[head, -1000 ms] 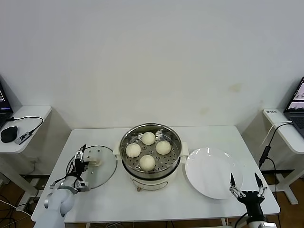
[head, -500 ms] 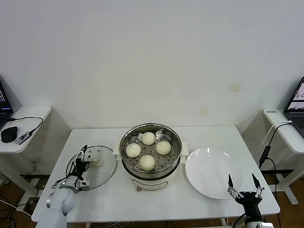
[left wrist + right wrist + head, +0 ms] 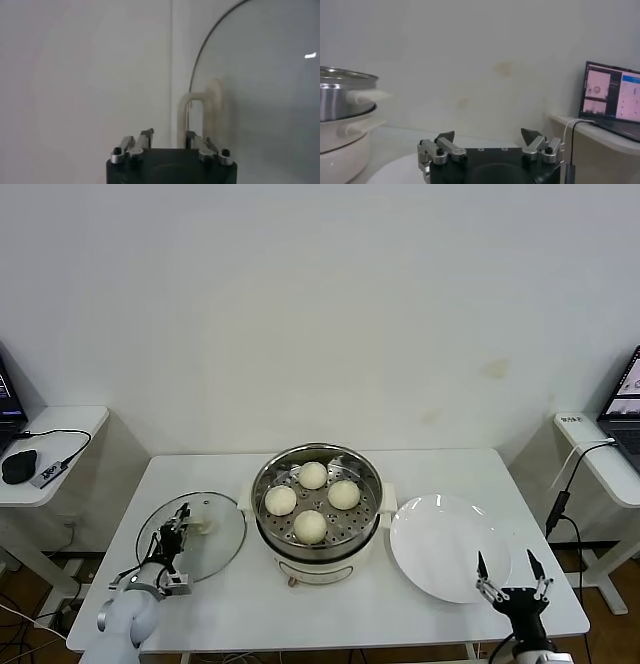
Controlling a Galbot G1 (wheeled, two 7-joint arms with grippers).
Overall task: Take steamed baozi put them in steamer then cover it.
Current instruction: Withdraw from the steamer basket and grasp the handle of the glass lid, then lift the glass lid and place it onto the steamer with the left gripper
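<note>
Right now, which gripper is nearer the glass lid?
Left. The left gripper is over the glass lid, at its handle; the right gripper waits beside the white plate.

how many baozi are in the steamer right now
4, all on the perforated tray of the steamer: a back baozi, a right one, a left one, a front one. None appears hidden.

Even, bright overhead light filled the room, leaving soft shadows under the table (image 3: 240, 604). The steamer (image 3: 316, 519) rim caught mild glare. A small highlight glinted on the cover (image 3: 260, 75), and both wrist views looked soft and hazy.
</note>
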